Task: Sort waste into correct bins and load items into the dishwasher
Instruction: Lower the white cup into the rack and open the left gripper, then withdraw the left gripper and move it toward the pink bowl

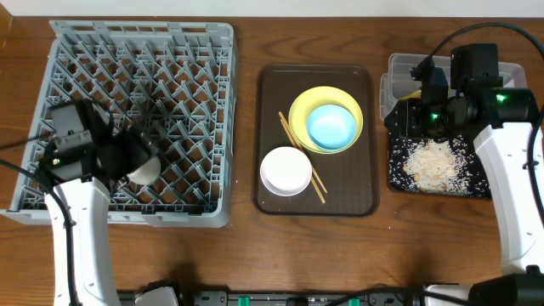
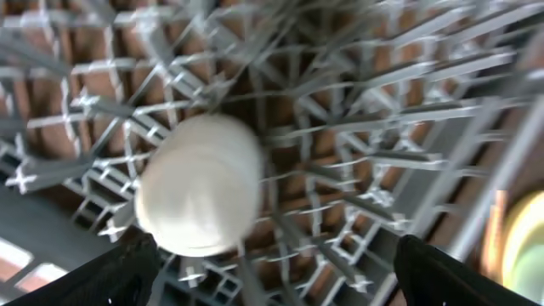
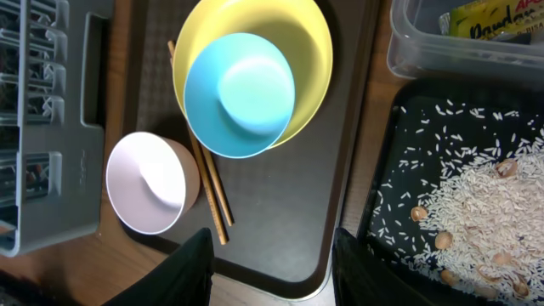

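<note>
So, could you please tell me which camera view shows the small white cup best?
The left wrist view: the small white cup appears large, resting in the grey dish rack, though blurred. Overhead, it is small and partly hidden by the left arm. The right wrist view misses it.

Bright, even light — the white cup (image 2: 200, 185) blurs, other views sharp.

On one serving tray (image 1: 348, 191): one yellow bowl (image 1: 299, 110), one blue bowl (image 1: 331, 126), one white bowl (image 1: 286, 171), two chopsticks (image 1: 315, 185). Left of it: one dish rack (image 1: 212, 51), one cup (image 1: 143, 170). Right of it: one clear tub (image 1: 398, 76), one wrapper (image 3: 493, 21), one black tray (image 1: 399, 174), one rice pile (image 1: 433, 163).
</note>
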`<state>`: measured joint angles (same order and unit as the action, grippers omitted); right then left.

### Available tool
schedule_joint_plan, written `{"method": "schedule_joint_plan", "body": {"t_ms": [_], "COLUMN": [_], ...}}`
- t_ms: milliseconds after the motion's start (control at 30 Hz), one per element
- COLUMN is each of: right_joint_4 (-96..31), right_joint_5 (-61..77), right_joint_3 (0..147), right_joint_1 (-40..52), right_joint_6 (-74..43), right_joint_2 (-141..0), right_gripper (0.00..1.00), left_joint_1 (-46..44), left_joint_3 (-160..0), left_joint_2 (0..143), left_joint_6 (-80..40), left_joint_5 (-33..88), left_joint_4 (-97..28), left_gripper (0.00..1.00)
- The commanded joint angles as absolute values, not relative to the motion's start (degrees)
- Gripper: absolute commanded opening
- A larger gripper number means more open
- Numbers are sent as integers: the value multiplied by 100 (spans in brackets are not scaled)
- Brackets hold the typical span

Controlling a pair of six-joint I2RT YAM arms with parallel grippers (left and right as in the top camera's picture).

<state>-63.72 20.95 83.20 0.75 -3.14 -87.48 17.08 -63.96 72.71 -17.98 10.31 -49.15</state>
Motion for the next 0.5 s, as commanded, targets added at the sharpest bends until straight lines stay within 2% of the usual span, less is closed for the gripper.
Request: {"method": "schedule_joint_plan", "body": {"t_ms": [0, 67, 133, 333, 367, 400, 433, 467], "right_joint_4": [-6416, -6431, -6431, -6427, -6425, -6425, -6425, -6427], "right_joint_5": [2082, 2080, 2080, 2080, 2080, 2080, 2080, 2080], "right_joint_3": [8346, 8346, 8346, 8346, 8346, 8346, 8346, 8346], "right_joint_1": [38, 38, 38, 38, 38, 38, 38, 38], "right_joint_6": [-204, -204, -202, -202, -204, -202, -204, -204], "right_joint_2": [-8689, -8689, -8689, -8689, -8689, -8689, -8689, -8689], "right_gripper": [43, 43, 43, 43, 44, 44, 44, 44], "left_joint_1": [1426, 1337, 1264, 812, 740, 646, 582, 489], "left_joint_3": [-6580, -6580, -6580, -6532, -6528, -6525, -6523, -6523], "left_joint_2": [7188, 7216, 7236, 7238, 7238, 7238, 7240, 7240], "left_joint_6": [-1787, -1789, -1789, -1787, -1785, -1785, -1785, -1787], "left_joint_5": [952, 956, 958, 956, 956, 954, 954, 950], "left_joint_4": [-5043, -5172, -5332, -5675, -5675, -5675, -5673, -5673], "left_gripper": [88, 86, 80, 68, 59, 43, 19, 8]}}
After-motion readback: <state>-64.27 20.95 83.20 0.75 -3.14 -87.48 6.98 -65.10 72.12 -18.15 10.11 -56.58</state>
